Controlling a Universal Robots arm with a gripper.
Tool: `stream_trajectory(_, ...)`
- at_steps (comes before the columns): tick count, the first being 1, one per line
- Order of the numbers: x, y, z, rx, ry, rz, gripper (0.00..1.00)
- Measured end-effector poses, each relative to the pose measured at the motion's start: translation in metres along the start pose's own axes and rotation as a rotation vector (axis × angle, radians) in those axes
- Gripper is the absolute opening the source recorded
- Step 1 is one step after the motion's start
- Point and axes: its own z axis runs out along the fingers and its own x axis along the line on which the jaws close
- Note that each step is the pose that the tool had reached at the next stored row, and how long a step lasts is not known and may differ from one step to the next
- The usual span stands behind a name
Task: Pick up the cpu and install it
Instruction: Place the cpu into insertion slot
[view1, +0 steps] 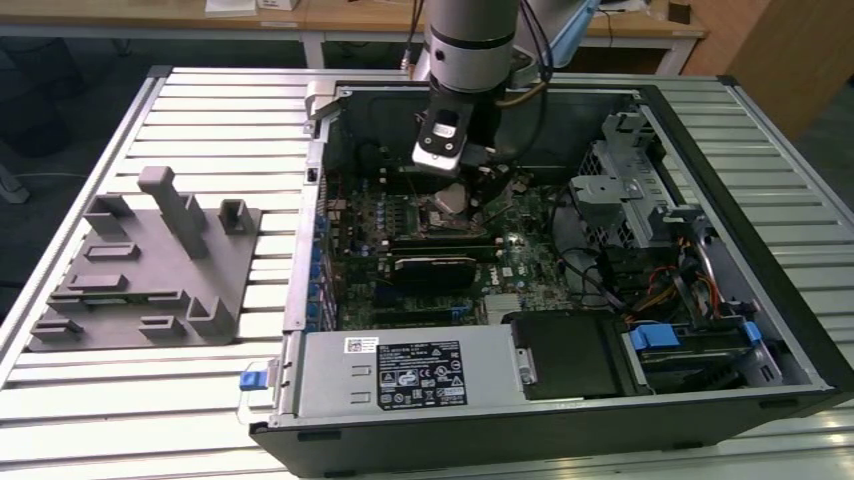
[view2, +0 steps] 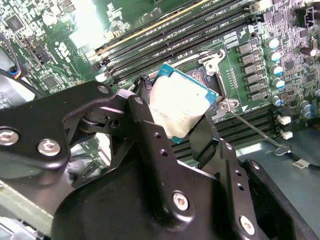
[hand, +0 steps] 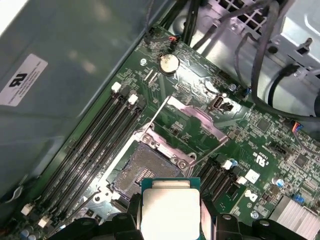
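The cpu (view2: 177, 107), a flat square chip with a pale metal top and a blue-green rim, is pinched by its edges between my black fingers (view2: 150, 135). My gripper (view1: 451, 190) is shut on it inside the open computer case (view1: 694, 130), low over the motherboard. In the first wrist view the cpu (hand: 170, 210) hangs just beside the open socket (hand: 145, 170), apart from it. The socket's metal load plate (hand: 192, 120) is flipped up and back. In the second wrist view the chip is tilted and covers part of the socket (view2: 210, 65).
Memory slots (hand: 95, 145) run alongside the socket and a coin battery (hand: 168, 63) lies beyond it. Cables (hand: 265, 55) and a drive cage (view1: 627, 190) crowd the case at the exterior view's right. A grey plastic tray with posts (view1: 140, 265) lies outside the case, on the slatted table (view1: 200, 110).
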Motion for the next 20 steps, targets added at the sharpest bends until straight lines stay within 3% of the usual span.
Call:
stream_trajectory(9, 0.0000, 0.0000, 0.0000, 0.0006, -0.0005, 0.017, 0.55)
stream_trajectory(20, 0.0000, 0.0000, 0.0001, 0.0056, -0.0049, 0.165, 0.55)
